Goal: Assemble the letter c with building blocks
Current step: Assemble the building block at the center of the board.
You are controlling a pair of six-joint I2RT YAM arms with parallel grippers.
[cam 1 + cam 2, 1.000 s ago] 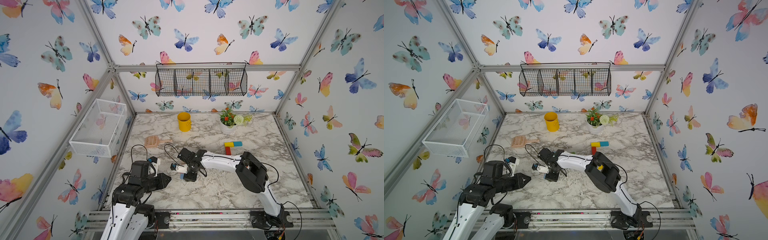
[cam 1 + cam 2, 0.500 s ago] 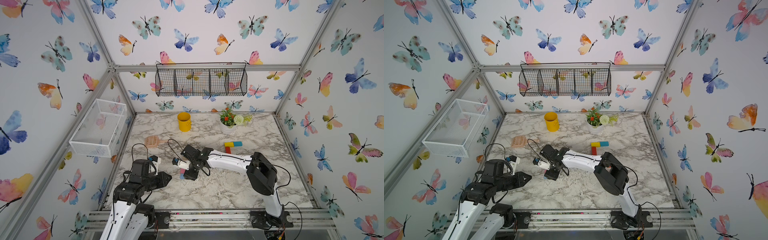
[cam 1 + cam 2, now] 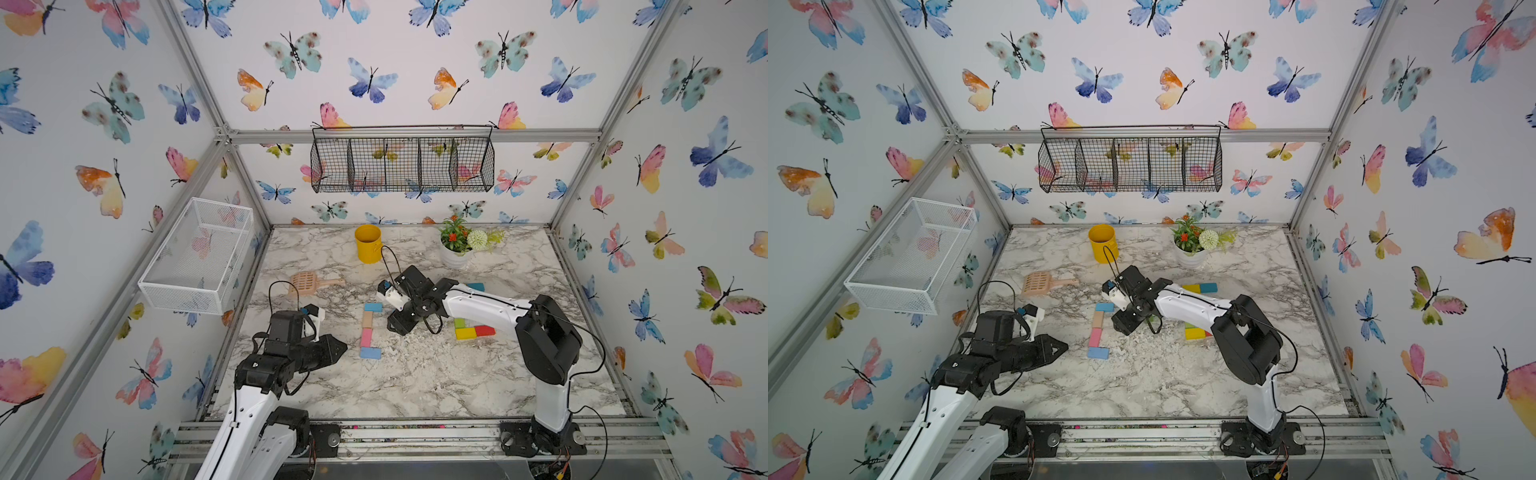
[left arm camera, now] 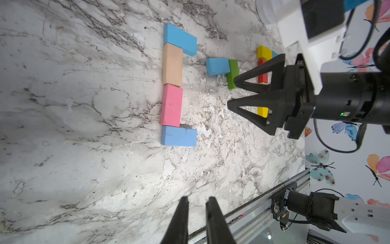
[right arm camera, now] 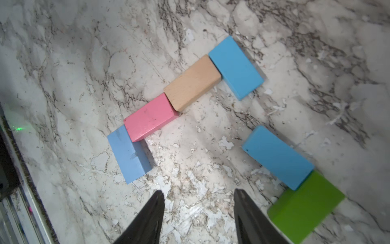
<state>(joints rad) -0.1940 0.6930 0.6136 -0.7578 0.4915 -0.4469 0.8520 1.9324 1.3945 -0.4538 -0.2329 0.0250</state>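
Observation:
Four building blocks lie joined in a C: a blue one [image 3: 372,307], tan [image 3: 367,319], pink [image 3: 366,337] and a second blue one [image 3: 370,353]; they show too as blue [image 5: 236,67], tan [image 5: 193,82], pink [image 5: 150,117] and blue [image 5: 128,154]. My right gripper [image 3: 397,326] [image 5: 198,192] hangs open over bare marble just right of the C, holding nothing. A loose blue block [image 5: 276,157] leans on a green one [image 5: 306,206] beside it. My left gripper [image 3: 338,347] [image 4: 197,198] rests left of the C, its fingers nearly together and empty.
Yellow [image 3: 464,333], red [image 3: 484,331] and teal [image 3: 476,286] blocks lie to the right, under my right arm. A tan scoop [image 3: 307,284], a yellow cup [image 3: 368,244] and a flower pot [image 3: 456,249] stand further back. A white wire basket [image 3: 199,257] juts from the left wall.
My right gripper has drawn back to the right, off the column of blocks, which now shows whole. The left arm has hardly moved.

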